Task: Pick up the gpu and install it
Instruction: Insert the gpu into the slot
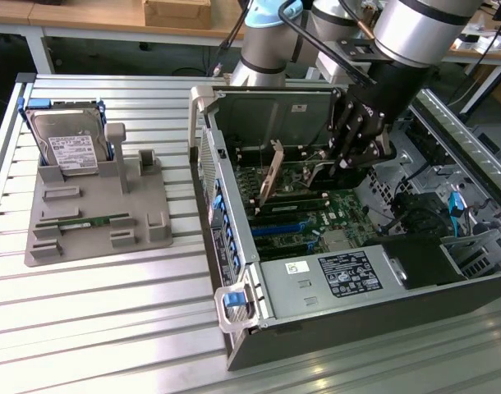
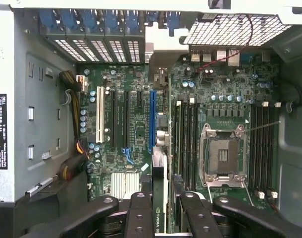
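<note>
Wrist view is looking straight down into the open computer case, where the claw is clamping its dark fingers on either side of the gpu, a thin card seen edge-on, running up from between them toward the blue slot on the motherboard. Its silver end bracket is still up clear of the rear slot covers of the case. An empty processor socket with memory slots on both sides is lying just beside the card.

Exterior view is showing the arm reaching down into the case lying on its side on the slatted metal counter, with the claw low over the green motherboard. Well apart, toward the exterior view's left, a grey fixture tray is resting on the counter, a silver hard drive with a white label standing in it and a slim green memory stick lying in one of its grooves.
</note>
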